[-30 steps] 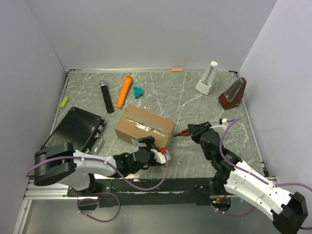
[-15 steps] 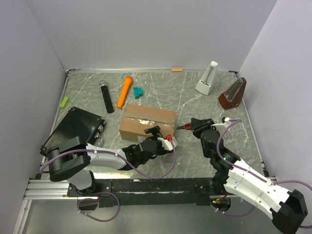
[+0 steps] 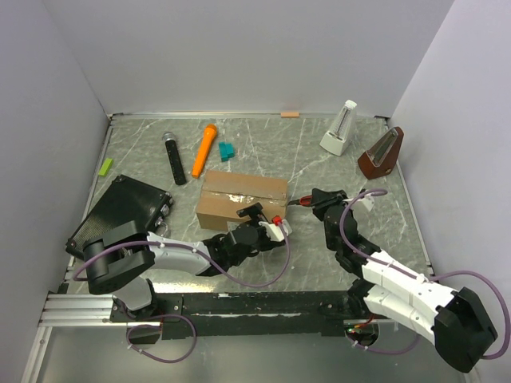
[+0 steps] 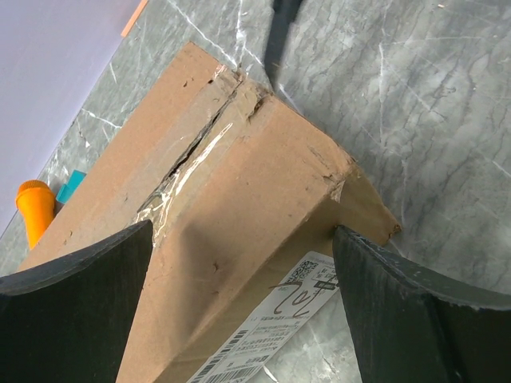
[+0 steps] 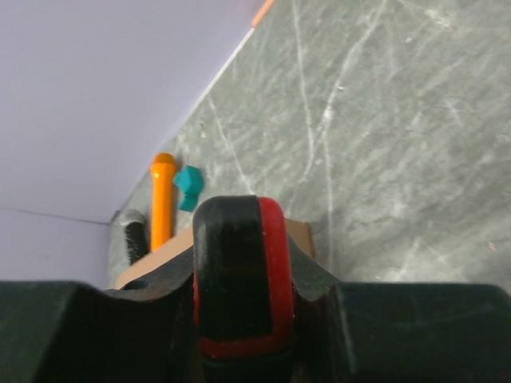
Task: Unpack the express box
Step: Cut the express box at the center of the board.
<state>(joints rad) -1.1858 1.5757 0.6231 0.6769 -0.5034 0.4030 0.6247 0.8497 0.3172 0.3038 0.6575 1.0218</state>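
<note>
The express box (image 3: 242,198), brown cardboard with a taped top seam, lies mid-table. In the left wrist view its near right corner (image 4: 263,207) and white shipping label (image 4: 263,327) fill the frame. My left gripper (image 3: 259,218) is open at the box's near side, its wide jaws (image 4: 242,233) standing either side of that corner. My right gripper (image 3: 318,203) sits just right of the box, shut on a red-and-black tool handle (image 5: 239,275). The tool's dark tip (image 4: 283,24) points at the box's right end.
A flat black ribbed case (image 3: 120,211) lies at the left. Behind the box are a black-grey cylinder (image 3: 173,157), an orange cylinder (image 3: 204,149) and a teal block (image 3: 227,150). A green piece (image 3: 105,166) is far left. White (image 3: 339,128) and brown (image 3: 382,152) metronomes stand back right.
The box has swung from skewed to nearly square with the table. My left gripper has moved forward and right along its near side. The right gripper with the tool has edged away from me.
</note>
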